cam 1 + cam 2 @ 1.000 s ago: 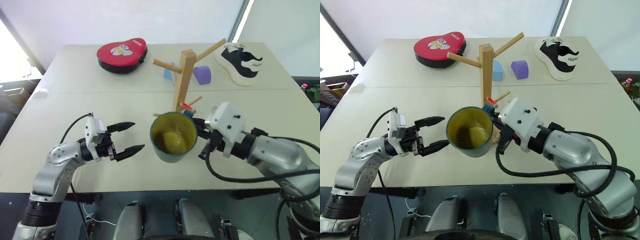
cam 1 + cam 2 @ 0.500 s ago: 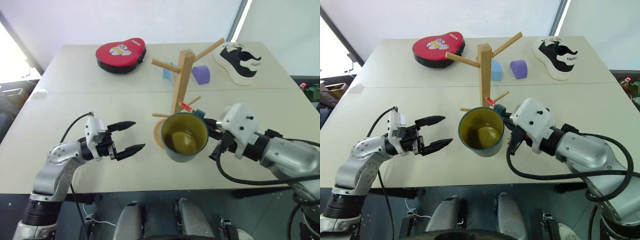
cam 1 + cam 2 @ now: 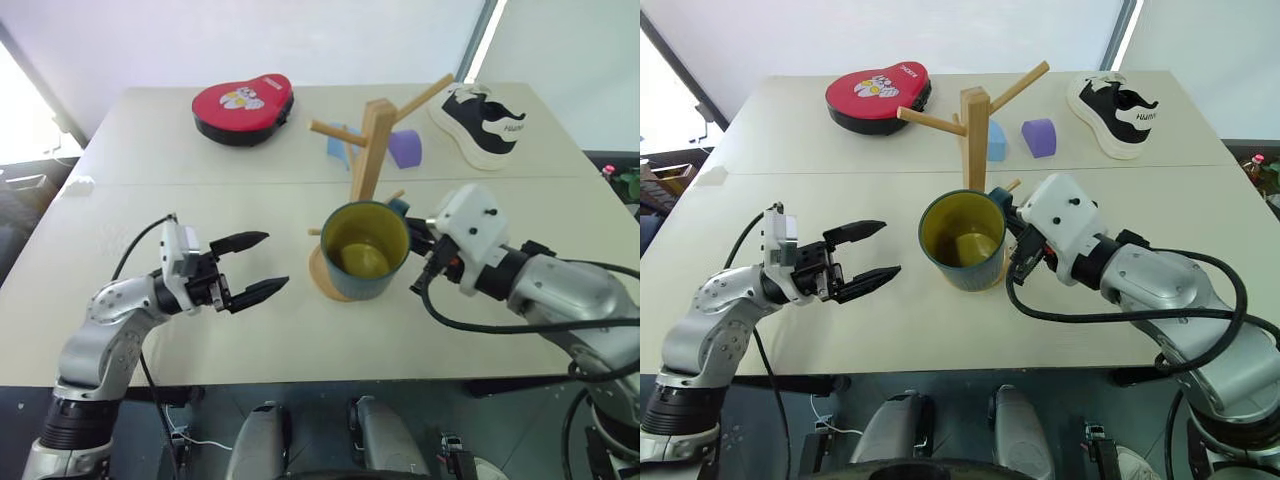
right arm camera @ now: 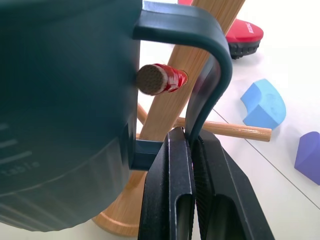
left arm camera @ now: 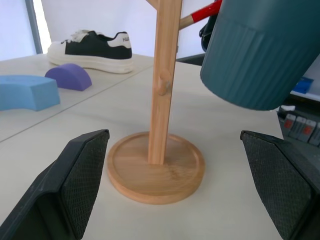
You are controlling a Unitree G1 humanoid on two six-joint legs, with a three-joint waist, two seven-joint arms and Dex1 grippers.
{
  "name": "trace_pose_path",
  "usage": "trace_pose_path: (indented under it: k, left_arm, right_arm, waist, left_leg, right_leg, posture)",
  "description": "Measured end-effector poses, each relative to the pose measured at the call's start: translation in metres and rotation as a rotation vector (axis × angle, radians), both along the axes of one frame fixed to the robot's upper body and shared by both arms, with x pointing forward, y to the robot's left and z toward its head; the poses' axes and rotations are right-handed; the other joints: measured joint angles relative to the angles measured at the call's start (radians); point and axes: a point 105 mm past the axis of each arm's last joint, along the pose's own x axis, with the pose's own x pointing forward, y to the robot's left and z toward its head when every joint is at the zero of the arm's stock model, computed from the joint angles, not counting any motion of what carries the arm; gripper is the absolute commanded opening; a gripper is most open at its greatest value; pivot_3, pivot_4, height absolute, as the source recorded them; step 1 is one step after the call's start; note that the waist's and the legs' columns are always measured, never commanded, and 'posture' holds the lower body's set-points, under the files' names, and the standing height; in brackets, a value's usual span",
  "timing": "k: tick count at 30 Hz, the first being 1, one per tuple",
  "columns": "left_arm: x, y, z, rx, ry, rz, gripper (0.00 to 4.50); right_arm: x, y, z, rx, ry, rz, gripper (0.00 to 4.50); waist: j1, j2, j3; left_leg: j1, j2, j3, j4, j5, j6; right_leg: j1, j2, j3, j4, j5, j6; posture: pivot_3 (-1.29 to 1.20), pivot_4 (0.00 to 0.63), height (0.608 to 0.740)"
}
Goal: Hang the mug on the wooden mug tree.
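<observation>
Mug (image 3: 962, 240) (yellow inside) held empty, aloft.

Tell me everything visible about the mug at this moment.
The mug is teal-blue outside, ribbed, yellow inside, ceramic-looking, with a squared loop handle. It hangs in the air, tilted, opening toward the camera, above the wooden mug tree base. The right hand is shut on the handle. The red-tipped peg shows through the handle loop.

Mug (image 4: 60, 125) smooth, matt teal, glossy yellow inside; mug tree (image 5: 161, 85) pale smooth wood; finger pads (image 5: 87, 175) black, rough, finely textured
</observation>
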Motion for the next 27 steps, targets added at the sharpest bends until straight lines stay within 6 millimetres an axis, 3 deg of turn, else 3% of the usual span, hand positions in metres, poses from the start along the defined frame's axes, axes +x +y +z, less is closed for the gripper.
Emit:
trace_pose_path:
  k: [6, 9, 14, 21, 27]
  left_arm:
    - [-0.001, -0.003, 0.007, -0.006, -0.006, -0.017, 4.5]
    - [-0.001, -0.003, 0.007, -0.007, -0.007, -0.013, 4.5]
    - [-0.001, -0.003, 0.008, -0.007, -0.007, -0.01, 4.5]
    - [0.0, -0.003, 0.007, -0.008, -0.005, -0.003, 4.5]
    - [0.008, 0.006, -0.004, -0.006, 0.037, 0.058, 4.5]
  right_arm:
    - [0.006, 0.004, 0.0, 0.006, 0.002, -0.003, 0.02]
    - [0.006, 0.005, 0.0, 0.011, 0.002, -0.002, 0.98]
    - [0.007, 0.004, 0.002, 0.016, -0.004, -0.009, 3.49]
    - [-0.004, -0.016, 0.005, -0.024, -0.006, -0.01, 3.49]
    - [-0.02, -0.04, 0.016, 0.076, -0.03, 0.03, 3.49]
  waist:
    - [-0.001, 0.0, 0.0]
    - [-0.001, 0.0, 0.0]
    - [0.0, 0.0, 0.0]
    - [0.003, -0.001, -0.001]
    - [0.0, -0.003, -0.002]
  left_leg:
    - [0.0, 0.0, 0.0, 0.0, 0.0, 0.0]
    - [0.0, 0.0, 0.0, 0.0, 0.0, 0.0]
    - [0.0, 0.0, 0.0, 0.0, 0.0, 0.0]
    - [0.0, -0.001, 0.0, 0.0, 0.0, 0.0]
    - [0.001, 0.0, 0.0, 0.0, 0.0, 0.0]
  right_leg:
    - [0.0, 0.0, 0.0, 0.0, 0.0, 0.0]
    - [0.0, 0.0, 0.0, 0.0, 0.0, 0.0]
    - [0.0, 0.0, 0.0, 0.0, 0.0, 0.0]
    - [0.0, 0.0, 0.0, 0.0, 0.001, 0.002]
    - [0.0, 0.002, 0.001, 0.001, 0.001, 0.002]
  posture:
    - [0.0, 0.15, 0.735]
    - [0.0, 0.15, 0.735]
    - [0.0, 0.15, 0.735]
    - [0.0, 0.15, 0.735]
    - [0.0, 0.15, 0.735]
